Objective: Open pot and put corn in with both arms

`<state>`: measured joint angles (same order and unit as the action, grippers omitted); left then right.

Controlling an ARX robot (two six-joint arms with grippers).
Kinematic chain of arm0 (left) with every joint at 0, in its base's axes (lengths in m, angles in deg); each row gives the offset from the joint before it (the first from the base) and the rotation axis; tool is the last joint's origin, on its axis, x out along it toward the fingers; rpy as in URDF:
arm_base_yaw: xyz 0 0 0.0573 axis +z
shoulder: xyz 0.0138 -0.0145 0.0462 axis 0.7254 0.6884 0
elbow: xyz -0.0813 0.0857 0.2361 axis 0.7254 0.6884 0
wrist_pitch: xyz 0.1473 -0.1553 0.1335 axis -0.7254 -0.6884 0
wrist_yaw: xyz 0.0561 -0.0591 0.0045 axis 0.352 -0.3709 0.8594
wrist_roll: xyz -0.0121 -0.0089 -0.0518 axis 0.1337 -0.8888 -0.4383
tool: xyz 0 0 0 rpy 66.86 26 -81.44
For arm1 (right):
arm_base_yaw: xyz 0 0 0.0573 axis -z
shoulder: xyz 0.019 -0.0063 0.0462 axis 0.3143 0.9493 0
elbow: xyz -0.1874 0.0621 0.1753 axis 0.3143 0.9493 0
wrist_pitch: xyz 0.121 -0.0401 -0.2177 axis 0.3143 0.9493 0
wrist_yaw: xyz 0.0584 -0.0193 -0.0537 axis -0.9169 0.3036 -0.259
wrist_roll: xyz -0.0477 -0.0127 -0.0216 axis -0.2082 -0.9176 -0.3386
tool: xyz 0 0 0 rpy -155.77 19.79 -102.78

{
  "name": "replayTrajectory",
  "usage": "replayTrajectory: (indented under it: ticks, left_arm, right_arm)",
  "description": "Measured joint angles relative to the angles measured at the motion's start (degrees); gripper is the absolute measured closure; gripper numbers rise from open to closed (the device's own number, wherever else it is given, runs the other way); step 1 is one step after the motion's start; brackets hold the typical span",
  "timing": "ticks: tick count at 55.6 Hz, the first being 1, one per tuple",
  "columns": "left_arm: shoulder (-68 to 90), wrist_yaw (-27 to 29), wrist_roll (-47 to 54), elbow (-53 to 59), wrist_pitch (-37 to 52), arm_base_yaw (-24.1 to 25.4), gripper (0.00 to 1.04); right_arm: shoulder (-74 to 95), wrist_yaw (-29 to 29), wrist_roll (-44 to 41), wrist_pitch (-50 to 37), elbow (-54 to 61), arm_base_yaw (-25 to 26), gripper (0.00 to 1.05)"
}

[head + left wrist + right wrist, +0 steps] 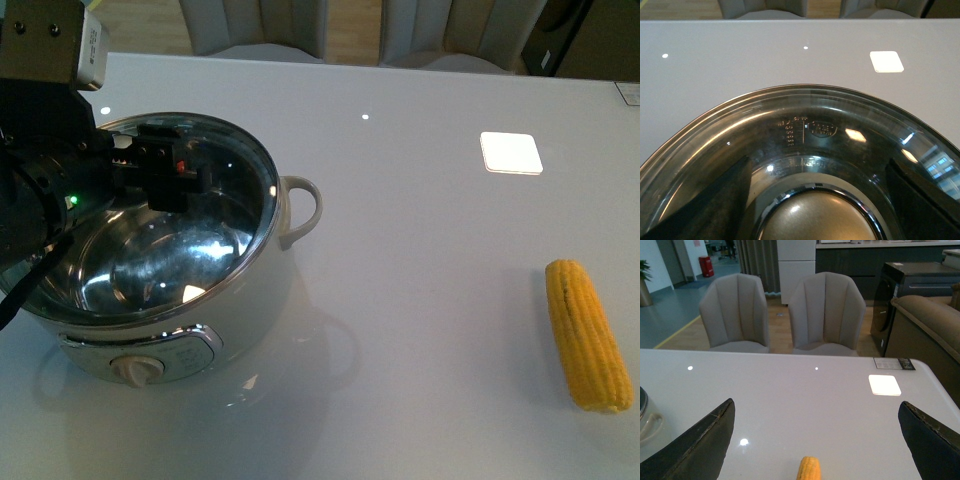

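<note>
A: Where does the pot (245,300) sit?

B: At the lower left of the front view, on the white surface (420,300). Its left side is cut off by the frame edge. The glass lid (215,225) covers it, and the steel inside shows through the glass.

A: And the left end effector (818,161)?

B: Open. Its own camera shows two black fingers (710,205) spread to either side of the silver knob (815,217), clear of it. Only part of the knob shows, because the frame cuts off the rest.

A: Is that knob visible from the front?

B: No. The left arm (45,190) reaches in from the upper left, and its black head hides the middle of the lid. I cannot tell how high it hangs above the glass.

A: The corn (588,335)?

B: It lies at the lower right of the front view, well apart from the pot.

A: The right end effector (816,403)?

B: It is outside the front view. Its wrist camera shows the jaws wide apart above the surface, with only the tip of the corn showing at the frame edge. Two chairs (735,310) stand beyond the far edge of the surface.
</note>
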<state>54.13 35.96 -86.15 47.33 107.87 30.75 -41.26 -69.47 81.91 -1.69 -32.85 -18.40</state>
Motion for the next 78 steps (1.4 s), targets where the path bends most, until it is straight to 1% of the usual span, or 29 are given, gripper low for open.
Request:
replayTrajectory:
  ticks: [7, 9, 32, 56, 63, 71, 78]
  left_arm:
    - [0.0, 0.8, -1.4, -0.1, 0.2, 0.0, 0.62]
    - [0.0, 1.0, -1.3, -0.1, 0.3, 0.0, 0.63]
    - [-0.9, 2.2, -1.3, -0.2, -1.2, -0.1, 0.63]
    - [-8.5, 3.3, -1.2, -0.5, -10.4, 1.3, 0.63]
    - [-12.6, 3.8, -1.2, -0.5, -12.5, 2.3, 0.63]
    - [-15.1, 2.9, -1.2, -0.9, -13.6, 3.8, 0.63]
    - [-16.0, 1.9, -1.2, -1.2, -13.9, 6.6, 0.63]
  right_arm:
    - [0.0, 0.0, 0.0, 0.0, 0.0, 0.0, 0.09]
    - [0.0, 0.0, 0.0, 0.0, 0.0, 0.0, 0.09]
    - [0.0, 0.0, 0.0, 0.0, 0.0, 0.0, 0.09]
    - [0.0, 0.0, 0.0, 0.0, 0.0, 0.0, 0.09]
    - [0.0, 0.0, 0.0, 0.0, 0.0, 0.0, 0.09]
    - [0.0, 0.0, 0.0, 0.0, 0.0, 0.0, 0.09]
    - [0.0, 0.0, 0.0, 0.0, 0.0, 0.0, 0.09]
